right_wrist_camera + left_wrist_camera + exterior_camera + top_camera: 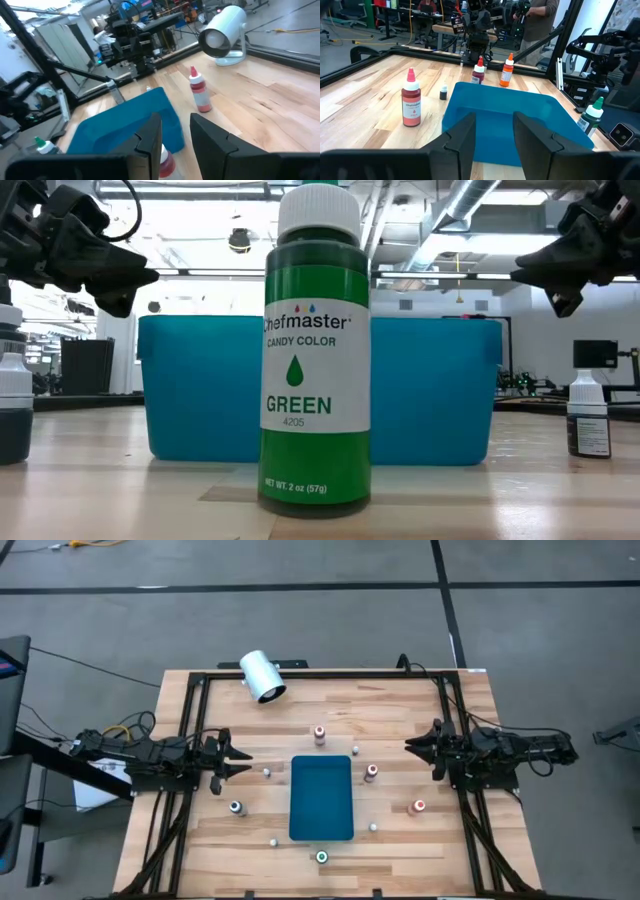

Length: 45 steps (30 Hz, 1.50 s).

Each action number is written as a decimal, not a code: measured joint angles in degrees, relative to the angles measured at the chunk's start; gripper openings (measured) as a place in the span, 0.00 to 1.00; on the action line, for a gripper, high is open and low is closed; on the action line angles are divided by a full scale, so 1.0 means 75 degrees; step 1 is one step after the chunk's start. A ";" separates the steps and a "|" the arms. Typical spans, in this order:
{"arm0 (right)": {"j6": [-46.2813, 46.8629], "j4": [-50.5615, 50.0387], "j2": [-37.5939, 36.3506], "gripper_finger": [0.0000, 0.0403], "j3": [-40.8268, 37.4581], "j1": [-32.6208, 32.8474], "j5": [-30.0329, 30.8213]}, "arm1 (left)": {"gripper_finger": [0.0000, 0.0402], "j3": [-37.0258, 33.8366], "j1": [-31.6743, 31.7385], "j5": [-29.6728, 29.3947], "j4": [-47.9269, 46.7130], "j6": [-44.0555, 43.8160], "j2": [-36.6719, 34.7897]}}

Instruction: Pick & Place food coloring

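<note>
1. Food coloring bottles stand scattered upright on the tabletop (200, 840), all around a blue bin (321, 798) at its middle; none is inside the bin.
2. Green bottle (322, 857) stands by the near edge, just off the bin's near wall. The low view shows it close up: white cap, label reading "Chefmaster Candy Color Green".
3. Red bottle (319, 734) stands on the far side of the bin. A dark red bottle (370, 773) stands just beside the bin's right wall; an orange bottle (419, 806) is farther toward the right edge.
4. A dark-bodied bottle (236, 807) stands toward the left edge.
5. Several tiny loose caps or bottles lie around the bin; too small to tell which.
6. Left gripper (238, 761) hangs over the left edge, fingers (462, 137) a narrow gap apart, nothing between them.
7. Right gripper (411, 745) hangs over the right edge, fingers (150, 135) likewise slightly parted, holding nothing.
8. White cylinder (263, 676) sits tilted at the far edge, toward the left corner.
</note>
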 joint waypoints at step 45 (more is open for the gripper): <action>-0.0017 -0.0038 0.0027 0.23 0.0000 -0.0266 0.0787 | 0.30 0.3744 -0.0003 0.0126 -0.4357 -0.1879 0.0459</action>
